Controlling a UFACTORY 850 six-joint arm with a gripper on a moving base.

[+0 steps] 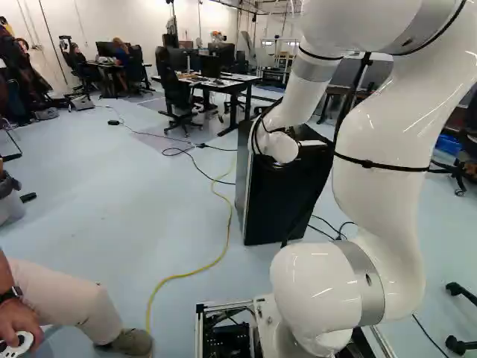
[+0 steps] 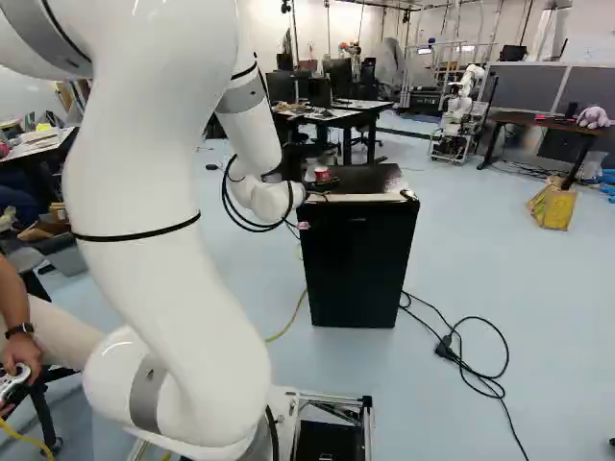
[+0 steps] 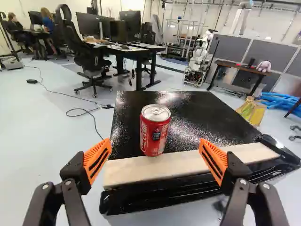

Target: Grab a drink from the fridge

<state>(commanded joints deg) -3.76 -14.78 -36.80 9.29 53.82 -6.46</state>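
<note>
open gripper [image 2: 319,186] facing a red can [image 3: 155,130] on top of a black fridge [image 2: 356,264]
the fingers stand wide apart, with nothing gripped between their orange pads [image 3: 97,159]; the can is upright, ahead of the gap between them, right by a pale wooden strip [image 3: 188,163] along the fridge's near edge; in the right base view the can is at upper centre, the fridge just right of the middle; the white arm [image 2: 159,221] fills the left side.
</note>
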